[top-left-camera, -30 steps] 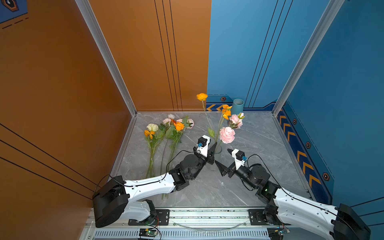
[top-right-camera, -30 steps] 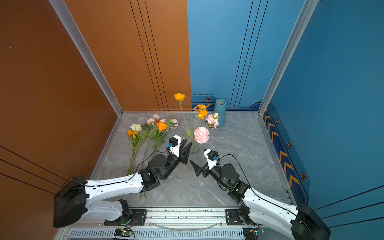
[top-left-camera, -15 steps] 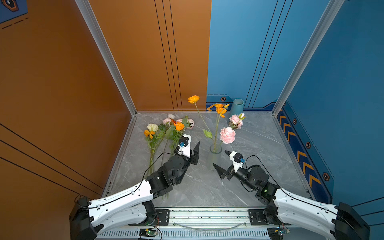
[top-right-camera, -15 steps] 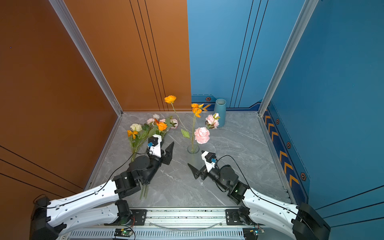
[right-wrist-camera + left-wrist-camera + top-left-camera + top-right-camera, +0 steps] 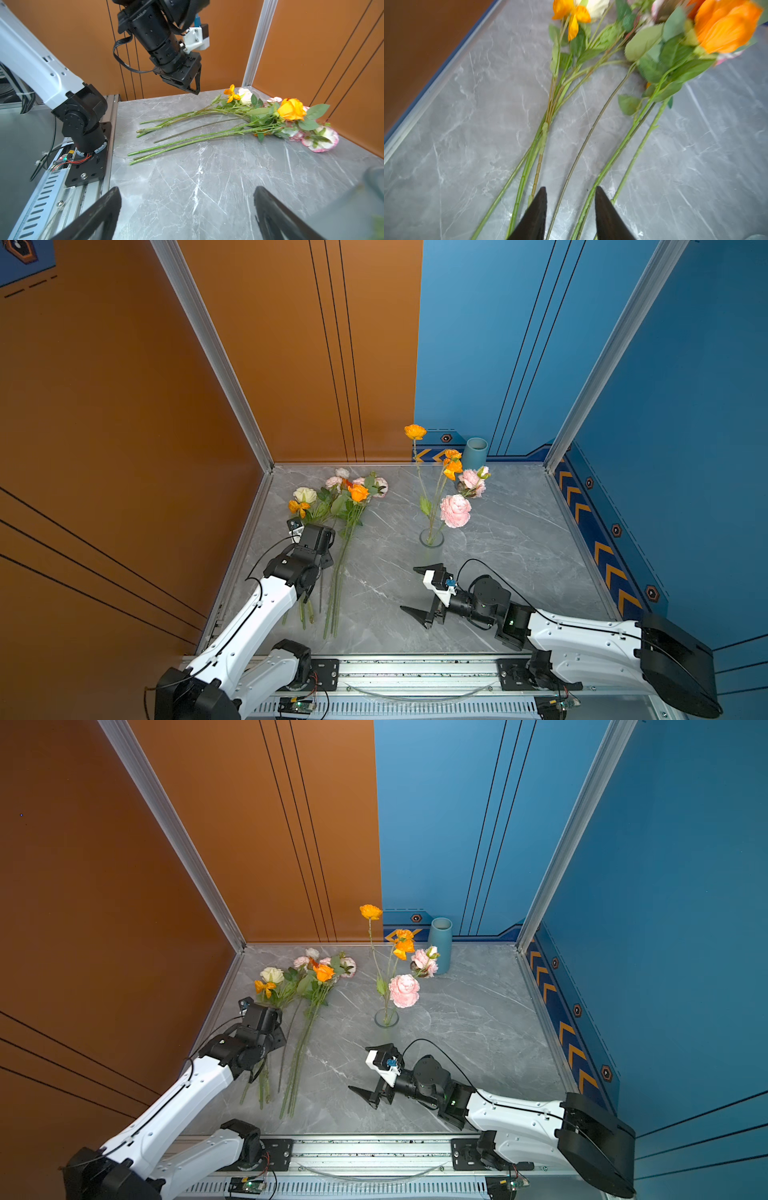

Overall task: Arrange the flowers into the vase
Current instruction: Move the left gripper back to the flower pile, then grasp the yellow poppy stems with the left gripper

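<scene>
A clear glass vase (image 5: 431, 537) (image 5: 386, 1017) stands mid-table and holds several flowers (image 5: 455, 510) (image 5: 404, 990), orange and pink. More flowers (image 5: 345, 506) (image 5: 309, 986) (image 5: 291, 109) lie loose in a bunch at the left, stems toward the front. My left gripper (image 5: 570, 188) (image 5: 196, 88) hangs open above those stems (image 5: 583, 143), clear of the table, with a thin dark stem beneath the gap; the wrist hides its fingers in both top views. My right gripper (image 5: 409, 589) (image 5: 359, 1068) (image 5: 187, 189) stands wide open and empty, well above the table in front of the vase.
A blue cylindrical vase (image 5: 474, 452) (image 5: 439, 944) stands at the back wall behind the glass one. Orange wall panels close the left side and blue ones the right. A metal rail (image 5: 415, 668) runs along the front edge.
My left gripper has let go of the tall orange flower at the vase and swung left over the loose stems. The right gripper has backed slightly toward the front.
</scene>
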You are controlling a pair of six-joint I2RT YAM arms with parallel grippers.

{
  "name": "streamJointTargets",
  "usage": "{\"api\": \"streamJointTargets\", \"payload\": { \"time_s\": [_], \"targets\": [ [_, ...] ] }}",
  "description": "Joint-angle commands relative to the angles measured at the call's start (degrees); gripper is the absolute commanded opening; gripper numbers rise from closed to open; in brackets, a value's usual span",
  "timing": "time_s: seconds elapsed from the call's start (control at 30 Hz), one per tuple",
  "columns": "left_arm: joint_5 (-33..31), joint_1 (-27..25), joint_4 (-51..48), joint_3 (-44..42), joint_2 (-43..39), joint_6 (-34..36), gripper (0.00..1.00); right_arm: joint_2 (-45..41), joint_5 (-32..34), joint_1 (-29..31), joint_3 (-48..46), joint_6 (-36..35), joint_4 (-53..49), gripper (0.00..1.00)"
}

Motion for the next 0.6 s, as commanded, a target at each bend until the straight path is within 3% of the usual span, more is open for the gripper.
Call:
{"api": "streamJointTargets", "payload": {
  "time_s": [0.0, 0.13, 0.23, 0.57],
  "targets": [
    [2.59, 0.94, -2.98, -0.61, 2.45, -2.34, 0.39, 2.11, -3.01, 0.71, 2.26, -0.88, 2.21, 1.00],
    [0.61, 2.08, -3.12, -0.37, 6.14, -1.04, 0.38, 3.73, -3.74, 0.83, 2.79, -0.43, 2.52, 1.00],
    [2.40, 4.78, -3.04, -0.66, 9.28, -1.56, 0.32, 4.39, -4.09, 0.79, 3.15, -0.25, 2.45, 1.00],
    [3.12, 8.44, -2.86, 4.73, 20.97, 0.92, 0.29, 4.31, -4.27, 0.67, 3.17, -0.05, 2.50, 1.00]
  ]
}}
